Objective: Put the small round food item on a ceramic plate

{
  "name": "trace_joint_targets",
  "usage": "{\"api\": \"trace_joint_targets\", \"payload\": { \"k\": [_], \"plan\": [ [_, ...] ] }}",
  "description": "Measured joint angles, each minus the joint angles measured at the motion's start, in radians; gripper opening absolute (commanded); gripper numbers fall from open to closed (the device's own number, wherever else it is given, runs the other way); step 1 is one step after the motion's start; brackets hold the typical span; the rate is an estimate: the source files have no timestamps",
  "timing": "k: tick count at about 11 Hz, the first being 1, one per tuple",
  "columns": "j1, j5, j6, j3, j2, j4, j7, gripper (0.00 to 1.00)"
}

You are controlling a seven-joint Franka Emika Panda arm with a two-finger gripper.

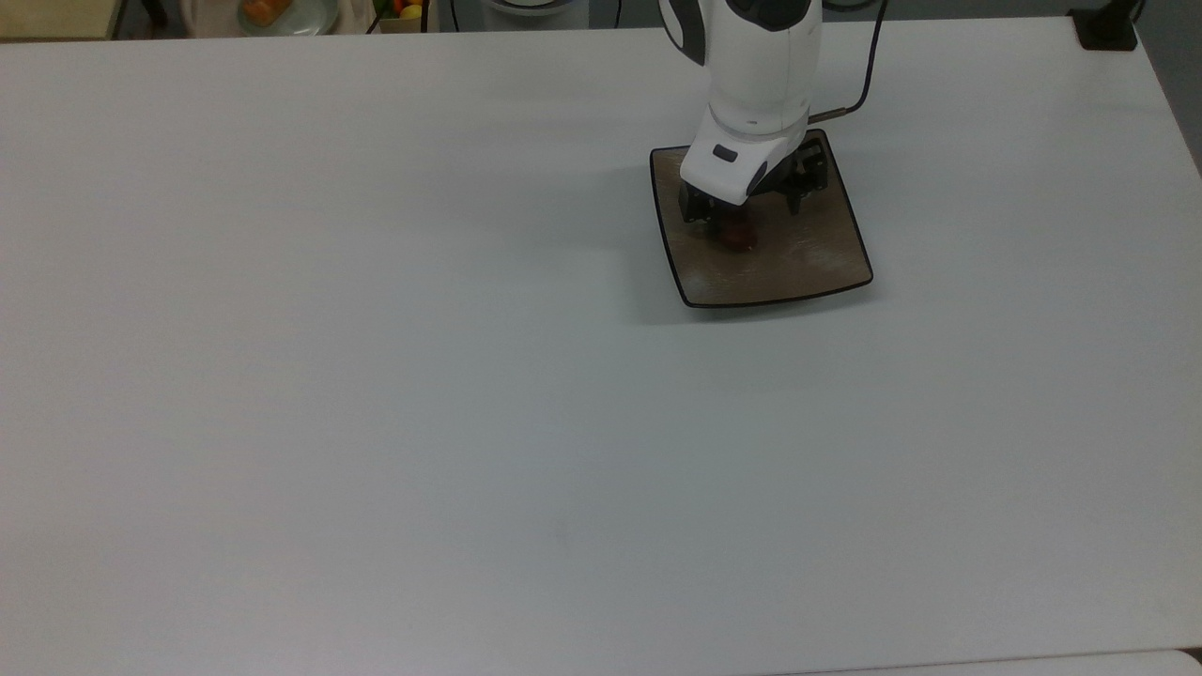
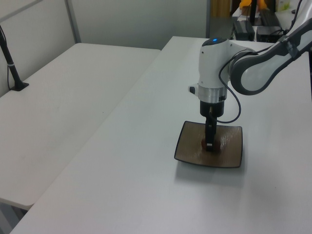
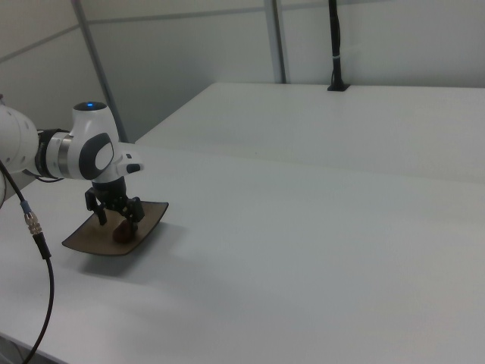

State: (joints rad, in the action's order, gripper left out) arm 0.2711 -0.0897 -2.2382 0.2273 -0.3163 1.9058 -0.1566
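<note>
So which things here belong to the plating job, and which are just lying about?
Job:
- small round food item, lying on the plate
- ceramic plate
- gripper, open, straddling the item

Lying about:
- round plate with orange food, beyond the table's far edge
- black post

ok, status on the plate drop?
Gripper open, low over plate. Food item resting on plate, between the fingers. Nothing in the way.

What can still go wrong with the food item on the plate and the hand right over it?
1. The open hand straddles the small round food item; a sideways retreat could knock it, so lifting straight up looks safer.
2. The item is rounded and the ceramic plate glossy, so it may roll toward the rim.
3. The fingers sit low over the plate; drifting down could tip it.
</note>
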Motion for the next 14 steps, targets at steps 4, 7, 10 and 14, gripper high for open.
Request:
{"api": "trace_joint_targets", "payload": {
  "k": [4, 7, 10, 14],
  "plan": [
    [-0.013, 0.001, 0.072, -0.003, 0.044, -0.08, -0.027, 1.0],
    [-0.055, 0.001, 0.251, -0.023, 0.185, -0.139, -0.029, 1.0],
    [-0.066, 0.001, 0.451, -0.12, 0.327, -0.166, -0.031, 1.0],
    [-0.072, 0.001, 0.558, -0.227, 0.355, -0.212, -0.003, 1.0]
  ]
}}
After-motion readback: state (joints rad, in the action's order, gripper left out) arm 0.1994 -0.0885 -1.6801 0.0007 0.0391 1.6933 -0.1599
